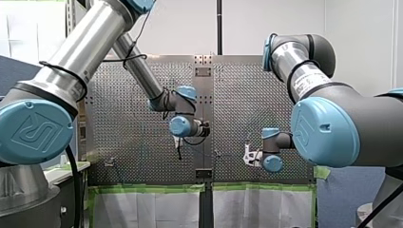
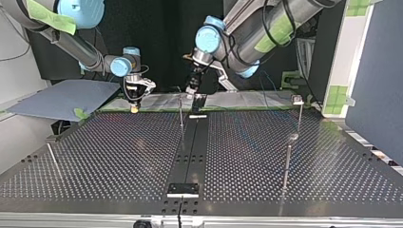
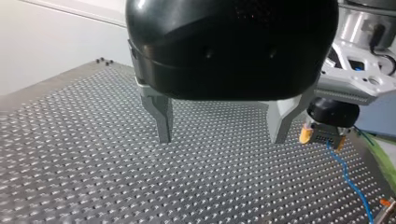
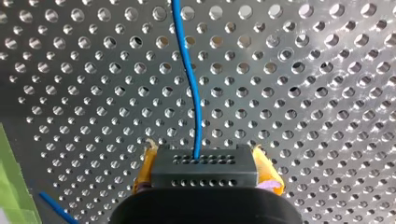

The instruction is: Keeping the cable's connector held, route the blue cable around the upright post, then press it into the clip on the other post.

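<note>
Two arms hang over the perforated table [image 2: 119, 152], both near its far edge in the top view. My right gripper [image 4: 206, 169] pinches the black connector [image 4: 205, 179] between its yellow pads [image 4: 145, 170], above the holes. The blue cable [image 4: 192, 84] leaves the connector's face and runs ahead of the gripper across the table in a mild wave. A strip of green tape [image 4: 9, 191] lies beside the gripper at the table's border.

My left gripper [image 3: 220, 140] hangs near the right one. Its metal fingers [image 3: 161, 119] are spread wide with nothing between them, and their tips are clear of the table. In the left wrist view the connector shows just past one finger, and the cable drops from it and trails over the holes toward the table's edge.

In the top view a thin centre post [image 2: 181, 114] stands upright by the dark middle strip, near both grippers. Two right posts [image 2: 287, 161] stand well apart from them at the view's right. Which post carries the clip I cannot tell, and the cable is too thin to trace in that view.
</note>
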`<control>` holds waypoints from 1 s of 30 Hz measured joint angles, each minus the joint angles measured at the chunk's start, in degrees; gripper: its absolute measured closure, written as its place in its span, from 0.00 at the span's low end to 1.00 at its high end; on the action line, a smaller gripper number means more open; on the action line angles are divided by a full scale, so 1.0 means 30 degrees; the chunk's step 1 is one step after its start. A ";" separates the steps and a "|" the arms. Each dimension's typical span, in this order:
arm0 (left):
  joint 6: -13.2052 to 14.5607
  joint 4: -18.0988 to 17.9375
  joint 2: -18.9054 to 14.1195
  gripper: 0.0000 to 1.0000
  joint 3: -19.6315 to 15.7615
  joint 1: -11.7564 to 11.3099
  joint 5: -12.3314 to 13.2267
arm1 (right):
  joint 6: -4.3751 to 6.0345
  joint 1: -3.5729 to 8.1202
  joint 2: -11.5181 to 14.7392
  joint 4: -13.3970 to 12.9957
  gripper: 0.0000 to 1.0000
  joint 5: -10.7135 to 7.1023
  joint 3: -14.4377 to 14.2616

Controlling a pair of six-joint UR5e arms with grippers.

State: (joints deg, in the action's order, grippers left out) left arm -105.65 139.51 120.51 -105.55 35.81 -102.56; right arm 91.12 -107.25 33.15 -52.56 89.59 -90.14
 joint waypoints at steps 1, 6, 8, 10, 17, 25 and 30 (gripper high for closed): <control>-0.0085 -0.0069 -0.0184 0.00 -0.0183 -0.0035 -0.0049 | 0.0003 0.0028 0.0003 0.0033 1.00 0.0001 0.0000; -0.0686 -0.0806 -0.1201 0.00 -0.1201 -0.0185 -0.0132 | 0.0011 0.0208 0.0008 0.0293 1.00 0.0018 -0.0015; -0.0847 -0.1047 -0.1622 0.00 -0.1626 -0.0211 -0.0144 | 0.0012 0.0259 0.0009 0.0356 1.00 0.0041 -0.0036; -0.0947 -0.1171 -0.1946 0.00 -0.1944 -0.0227 -0.0152 | 0.0011 0.0312 0.0007 0.0394 1.00 0.0061 -0.0069; -0.1823 -0.2145 -0.3243 0.00 -0.3243 -0.0363 0.0038 | -0.0099 0.0455 0.0011 0.0371 1.00 0.0057 -0.0204; -0.2767 -0.3776 -0.4894 0.00 -0.4893 -0.0613 0.0038 | -0.0451 0.0486 0.0020 0.0348 1.00 0.0027 -0.0256; -0.3077 -0.4854 -0.5745 0.00 -0.5967 -0.0920 0.0059 | -0.0580 0.0557 0.0141 0.0384 1.00 0.0008 -0.0315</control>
State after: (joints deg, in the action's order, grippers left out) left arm -114.88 124.95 103.27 -123.45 33.05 -102.38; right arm 89.38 -105.58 33.57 -51.41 89.62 -91.09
